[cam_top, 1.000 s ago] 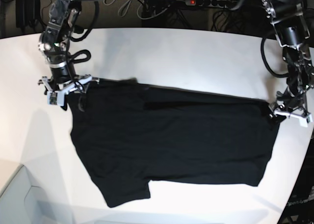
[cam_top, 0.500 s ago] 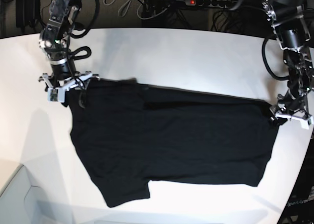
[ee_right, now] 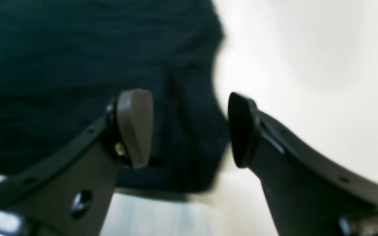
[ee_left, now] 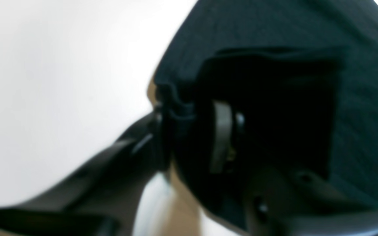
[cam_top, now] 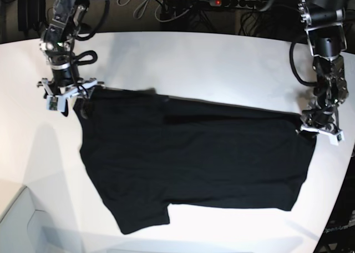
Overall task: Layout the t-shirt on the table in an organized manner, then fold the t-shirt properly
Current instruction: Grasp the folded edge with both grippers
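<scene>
I have the t-shirt (cam_top: 194, 158) spread flat on the white counter (cam_top: 211, 59), its long axis running across my base view from one arm to the other. The left gripper (cam_top: 319, 130) sits at the far corner on that view's right. In the left wrist view its jaws look pinched onto a bunched edge of the t-shirt, though the picture is blurred, so I read that as a likely grip. The right gripper (ee_right: 189, 131) stands open over the opposite corner, one finger above cloth and the other over bare counter, with the shirt's edge running between them. Each arm is nearest its own corner, so I judge the next move is closing the right gripper on that edge.
</scene>
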Available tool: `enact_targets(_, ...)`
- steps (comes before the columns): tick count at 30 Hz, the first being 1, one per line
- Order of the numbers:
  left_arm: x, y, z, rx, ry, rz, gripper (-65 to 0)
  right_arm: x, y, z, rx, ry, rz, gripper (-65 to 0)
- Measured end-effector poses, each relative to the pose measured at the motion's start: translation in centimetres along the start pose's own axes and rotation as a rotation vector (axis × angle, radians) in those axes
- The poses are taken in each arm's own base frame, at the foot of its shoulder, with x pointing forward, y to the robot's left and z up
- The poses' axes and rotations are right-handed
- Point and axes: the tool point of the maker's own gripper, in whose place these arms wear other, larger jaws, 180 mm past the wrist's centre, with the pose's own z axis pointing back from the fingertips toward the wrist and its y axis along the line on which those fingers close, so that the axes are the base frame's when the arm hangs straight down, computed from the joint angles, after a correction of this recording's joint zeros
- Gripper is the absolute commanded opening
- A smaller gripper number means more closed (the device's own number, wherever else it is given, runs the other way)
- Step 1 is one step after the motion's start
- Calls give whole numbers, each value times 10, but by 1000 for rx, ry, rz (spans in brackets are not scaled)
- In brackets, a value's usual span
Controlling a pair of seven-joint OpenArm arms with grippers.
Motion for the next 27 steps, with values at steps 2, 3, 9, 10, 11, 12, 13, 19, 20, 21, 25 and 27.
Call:
enact_targets(2, -1, 0, 0, 0, 4, 0, -575, -1, -8, 2, -20, 3, -3, -281)
enact_targets(3, -1, 0, 0, -1, 6, 0, -600, -2, -11, 3, -28, 6, -5, -281)
enact_targets(9, -1, -1, 0, -4, 6, 3, -647, -20, -17, 14, -43, 50, -5, -281)
enact_targets(10, -1, 0, 0, -1, 6, 3, -647, -26, -16, 17, -43, 67, -8, -281)
enact_targets(11, -1, 0, 0, -1, 7, 4, -647, -29, -13, 18, -40, 73, -16, -281)
enact_targets(12, -1, 0, 0, -1, 7, 4, -647, -31, -9, 19, -34, 78, -20, -281)
enact_targets(13, -2, 0, 0, -1, 9, 4, -647, -32, -5, 19, -26, 80, -24, -280)
enact_targets(19, -2, 0, 0, -1, 10, 4, -647, -40, 17, 20, 31, 99, -20, -270)
enact_targets(20, -2, 0, 0, -1, 9, 4, -647, -43, 20, 21, 38, 107, -20, -257)
enact_targets(21, -2, 0, 0, -1, 10, 4, -648, -43, 22, 20, 42, 108, -20, -244)
enact_targets(25, -2, 0, 0, -1, 10, 4, -648, -40, 22, 17, 45, 96, -22, -219)
enact_targets(27, -2, 0, 0, -1, 10, 3, -648, -46, 22, 16, 45, 108, -31, -219)
